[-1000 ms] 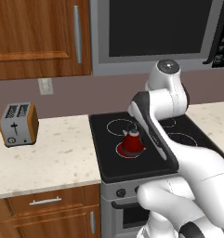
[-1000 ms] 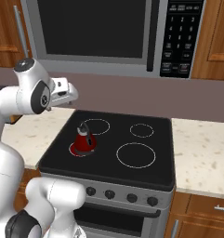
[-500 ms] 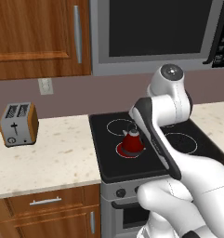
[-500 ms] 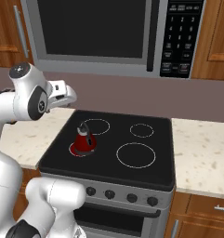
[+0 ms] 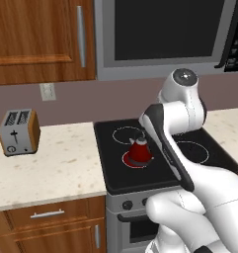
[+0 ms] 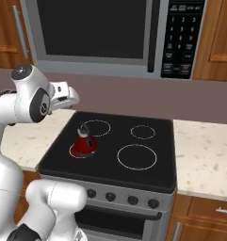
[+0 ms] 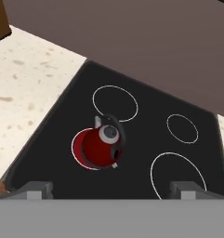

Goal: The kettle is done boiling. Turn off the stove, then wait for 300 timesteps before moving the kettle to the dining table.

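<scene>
The small red kettle [image 5: 139, 150] [image 6: 85, 141] [image 7: 104, 146] stands upright on the front-left burner of the stove [image 6: 152, 141] [image 5: 121, 178] [image 7: 146, 135], and the ring under it shows red. My gripper [image 7: 112, 189] hangs above the cooktop's front-left part, looking down on the kettle, and is apart from it. Its fingertips [image 7: 36, 188] stand wide apart with nothing between them, so it is open. In the right base view the hand [image 6: 67, 96] sits up and to the left of the kettle. A row of dark knobs [image 6: 122, 197] lines the stove's steel front. The dining table is out of view.
A steel microwave [image 6: 96, 33] hangs over the stove. A silver toaster [image 5: 19, 131] stands on the beige counter [image 5: 56, 168] to the left. More counter [image 6: 204, 160] lies to the right. Wooden cabinets [image 5: 36, 39] hang above, and drawers run below.
The arm has shifted only slightly above the stove. The kettle has not moved and the gripper has stayed open.
</scene>
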Controlling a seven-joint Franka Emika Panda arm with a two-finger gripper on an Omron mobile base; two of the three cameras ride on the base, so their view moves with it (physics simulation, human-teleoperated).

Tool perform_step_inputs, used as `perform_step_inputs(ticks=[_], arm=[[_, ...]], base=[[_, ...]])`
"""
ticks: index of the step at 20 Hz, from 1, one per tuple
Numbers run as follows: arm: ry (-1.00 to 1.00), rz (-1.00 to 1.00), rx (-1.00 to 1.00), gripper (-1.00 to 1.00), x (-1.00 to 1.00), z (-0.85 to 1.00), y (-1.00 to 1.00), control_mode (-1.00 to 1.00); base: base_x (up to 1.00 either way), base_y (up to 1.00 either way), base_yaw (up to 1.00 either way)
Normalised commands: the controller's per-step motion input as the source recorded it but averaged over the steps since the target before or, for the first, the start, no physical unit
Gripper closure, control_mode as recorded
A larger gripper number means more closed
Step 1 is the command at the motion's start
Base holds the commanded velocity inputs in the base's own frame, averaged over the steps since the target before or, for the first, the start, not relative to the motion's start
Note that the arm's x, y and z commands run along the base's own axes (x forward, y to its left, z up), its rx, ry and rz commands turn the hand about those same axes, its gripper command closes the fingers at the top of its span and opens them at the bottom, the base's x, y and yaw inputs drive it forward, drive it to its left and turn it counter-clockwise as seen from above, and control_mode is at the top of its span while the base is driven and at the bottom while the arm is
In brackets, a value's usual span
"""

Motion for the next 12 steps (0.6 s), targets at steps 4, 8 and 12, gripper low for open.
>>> perform_step_inputs(ticks=[4, 8, 12], arm=[[0.0, 0.0, 0.0, -1.0, 0.0, 0.0, 0.0, 1.0], [0.0, 0.0, 0.0, -1.0, 0.0, 0.0, 0.0, 1.0], [0.0, 0.0, 0.0, -1.0, 0.0, 0.0, 0.0, 1.0]], base=[[-0.06, -0.54, 0.0], [-0.06, -0.62, 0.0], [-0.02, -0.59, 0.0]])
